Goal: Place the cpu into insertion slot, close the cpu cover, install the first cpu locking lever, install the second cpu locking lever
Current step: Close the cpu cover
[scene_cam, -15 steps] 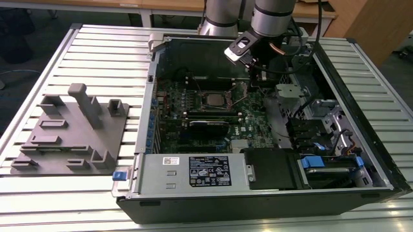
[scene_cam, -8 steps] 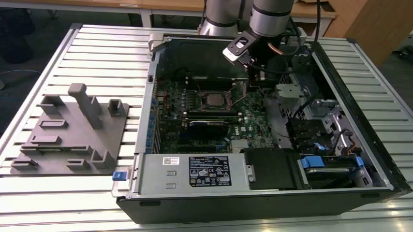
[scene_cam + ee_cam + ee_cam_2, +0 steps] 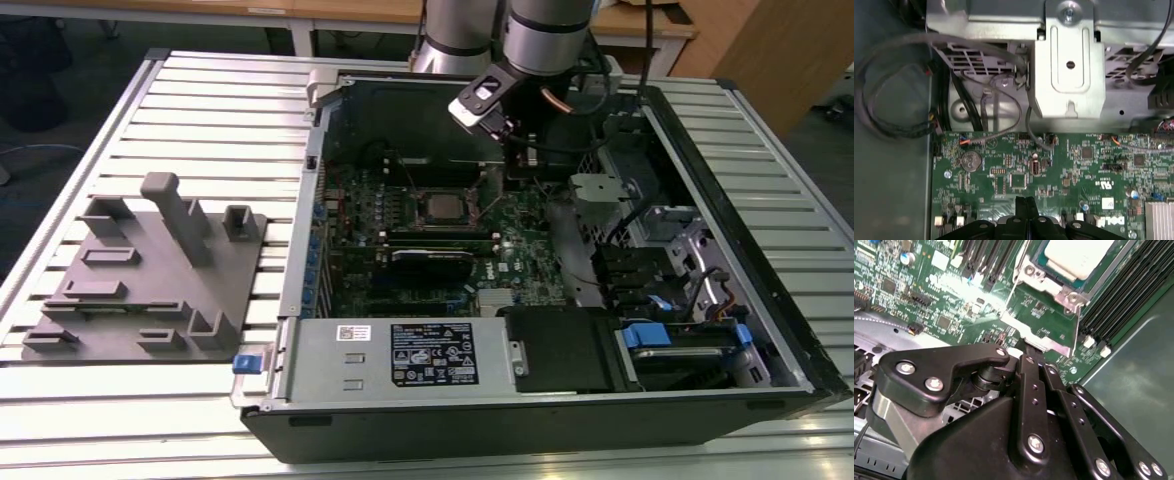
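Evidently, the cpu (image 3: pixel 1077 257) is seated in the insertion slot (image 3: pixel 423 207) under the apparently lowered cpu cover (image 3: pixel 1046 285), the gripper (image 3: pixel 1026 347) is held closed and empty beside the cover's edge, and precise lever hooking is judged needed.

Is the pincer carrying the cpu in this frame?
No: in the second wrist view the cpu lies in the insertion slot, apart from the pincer.

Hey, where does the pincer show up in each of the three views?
Exterior view: pincer inside the open case, to the exterior view's right of the cpu.
Second wrist view: pincer at the cpu cover's near edge.
First wrist view: pincer over the motherboard.
Shared landmark: green motherboard.
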Available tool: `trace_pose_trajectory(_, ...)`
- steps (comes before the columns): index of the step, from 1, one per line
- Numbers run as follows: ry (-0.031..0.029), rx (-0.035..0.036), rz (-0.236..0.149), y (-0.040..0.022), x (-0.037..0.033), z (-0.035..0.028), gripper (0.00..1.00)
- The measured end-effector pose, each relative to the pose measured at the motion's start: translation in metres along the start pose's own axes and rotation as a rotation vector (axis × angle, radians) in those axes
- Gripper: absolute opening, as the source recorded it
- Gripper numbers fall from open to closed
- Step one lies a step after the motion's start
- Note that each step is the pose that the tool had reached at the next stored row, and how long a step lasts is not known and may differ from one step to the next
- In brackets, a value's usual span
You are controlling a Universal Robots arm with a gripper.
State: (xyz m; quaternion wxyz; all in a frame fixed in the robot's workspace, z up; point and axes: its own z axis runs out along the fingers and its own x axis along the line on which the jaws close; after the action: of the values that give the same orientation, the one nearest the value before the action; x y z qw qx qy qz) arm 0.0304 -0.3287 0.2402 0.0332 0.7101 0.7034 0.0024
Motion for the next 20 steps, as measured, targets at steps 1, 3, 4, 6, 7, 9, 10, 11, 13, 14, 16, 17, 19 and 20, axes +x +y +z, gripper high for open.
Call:
trace_pose_trajectory(1,-0.0001,-0.0011,0.0,-0.0021,0.0,-0.0001,0.1)
trace_pose_trajectory(3,0.0,-0.0034,0.0,-0.0068,-0.0001,-0.0004,0.1)
trace_pose_trajectory(4,0.0,-0.0047,0.0,-0.0092,-0.0001,-0.0005,0.1)
trace_pose_trajectory(6,0.0,-0.0076,0.0,-0.0146,-0.0002,-0.0007,0.1)
trace_pose_trajectory(7,0.0002,-0.0091,0.001,-0.0175,-0.0002,-0.0009,0.1)
trace_pose_trajectory(9,0.0003,-0.0129,0.001,-0.0238,-0.0002,-0.0011,0.1)
trace_pose_trajectory(10,0.0003,-0.0147,0.001,-0.0268,-0.0002,-0.0013,0.1)
trace_pose_trajectory(11,0.0002,-0.0163,0.001,-0.0298,-0.0003,-0.0015,0.1)
trace_pose_trajectory(13,0.0002,-0.0193,0.001,-0.0359,-0.0004,-0.0018,0.1)
trace_pose_trajectory(14,0.0001,-0.0208,0.001,-0.0389,-0.0004,-0.002,0.1)
trace_pose_trajectory(16,0.0001,-0.0235,0.002,-0.0446,-0.0005,-0.0023,0.1)
trace_pose_trajectory(17,0.0002,-0.0246,0.002,-0.0469,-0.0005,-0.0023,0.1)
trace_pose_trajectory(19,0.0003,-0.0253,0.002,-0.0483,-0.0004,-0.0023,0.1)
trace_pose_trajectory(20,0.0003,-0.0254,0.002,-0.0483,-0.0004,-0.0023,0.1)
